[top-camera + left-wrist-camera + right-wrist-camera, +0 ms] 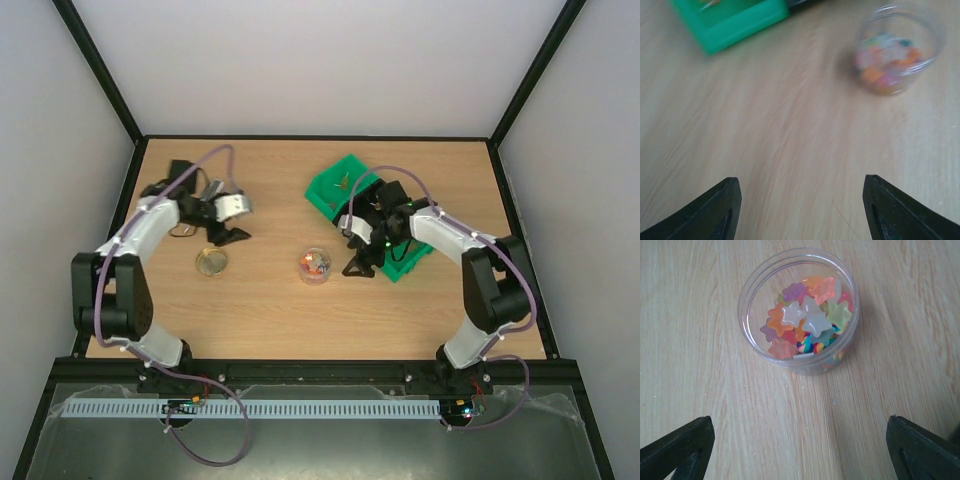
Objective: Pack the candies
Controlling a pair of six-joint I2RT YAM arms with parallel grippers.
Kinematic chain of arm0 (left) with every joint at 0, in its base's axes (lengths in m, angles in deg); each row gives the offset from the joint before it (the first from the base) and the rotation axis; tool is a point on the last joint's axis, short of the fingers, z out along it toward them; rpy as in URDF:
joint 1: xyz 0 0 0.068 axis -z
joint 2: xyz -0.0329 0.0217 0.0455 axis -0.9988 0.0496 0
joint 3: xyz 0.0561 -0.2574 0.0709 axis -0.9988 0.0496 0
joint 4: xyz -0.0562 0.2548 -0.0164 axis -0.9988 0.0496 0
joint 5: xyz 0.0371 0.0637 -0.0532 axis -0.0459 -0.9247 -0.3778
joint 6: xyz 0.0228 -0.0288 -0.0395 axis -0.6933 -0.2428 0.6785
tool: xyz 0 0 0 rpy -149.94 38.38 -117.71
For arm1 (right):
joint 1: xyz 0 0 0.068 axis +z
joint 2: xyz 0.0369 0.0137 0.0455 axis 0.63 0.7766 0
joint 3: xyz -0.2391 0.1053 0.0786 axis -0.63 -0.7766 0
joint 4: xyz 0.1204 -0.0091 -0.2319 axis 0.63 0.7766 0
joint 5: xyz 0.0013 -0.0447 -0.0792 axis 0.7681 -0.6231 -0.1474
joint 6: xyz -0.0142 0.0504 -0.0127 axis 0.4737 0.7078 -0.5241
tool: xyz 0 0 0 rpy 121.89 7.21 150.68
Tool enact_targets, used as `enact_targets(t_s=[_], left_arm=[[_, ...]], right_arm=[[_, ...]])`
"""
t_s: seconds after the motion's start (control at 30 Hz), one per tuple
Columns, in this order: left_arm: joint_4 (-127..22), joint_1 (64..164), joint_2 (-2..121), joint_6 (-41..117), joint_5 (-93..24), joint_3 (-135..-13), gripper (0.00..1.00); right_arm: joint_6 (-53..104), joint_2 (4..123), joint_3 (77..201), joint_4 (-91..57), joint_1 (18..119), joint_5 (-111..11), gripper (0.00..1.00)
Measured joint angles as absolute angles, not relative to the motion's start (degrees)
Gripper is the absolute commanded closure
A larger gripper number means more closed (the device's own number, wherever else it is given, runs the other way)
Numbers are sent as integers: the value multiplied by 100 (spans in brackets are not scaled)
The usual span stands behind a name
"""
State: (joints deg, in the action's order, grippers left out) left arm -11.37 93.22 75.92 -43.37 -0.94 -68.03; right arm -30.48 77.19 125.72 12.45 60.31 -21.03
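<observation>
A small clear round jar stands open in the middle of the table, holding the candies: small star-shaped sweets in pink, orange, white, green and purple, plus some striped ones. My right gripper is open just right of the jar. In the right wrist view its jaws stand wide apart and empty, short of the jar. My left gripper is open and empty over bare wood at the left. In the left wrist view the jar shows blurred far ahead.
A round clear lid lies on the table near my left gripper. Two green bins stand at the back right, partly under my right arm. One bin's corner shows in the left wrist view.
</observation>
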Motion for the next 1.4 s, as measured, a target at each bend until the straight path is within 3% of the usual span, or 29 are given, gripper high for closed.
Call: enact_targets(t_s=[0.17, 0.53, 0.97, 1.4], left_arm=[[-1063, 7965, 7015, -3756, -339, -6558, 29], [-442, 6540, 6796, -3703, -1045, -6193, 30], [-208, 6909, 6615, -4383, -1423, -5496, 32], [-1194, 7950, 6798, -4514, -2088, -4631, 41]], right_arm=[[-3175, 8213, 12579, 871, 6337, -2127, 5], [-3562, 8768, 12823, 405, 6866, -2202, 4], [-3315, 8596, 12467, -47, 7447, -2258, 1], [-2460, 7175, 12434, -355, 7078, -2529, 1]])
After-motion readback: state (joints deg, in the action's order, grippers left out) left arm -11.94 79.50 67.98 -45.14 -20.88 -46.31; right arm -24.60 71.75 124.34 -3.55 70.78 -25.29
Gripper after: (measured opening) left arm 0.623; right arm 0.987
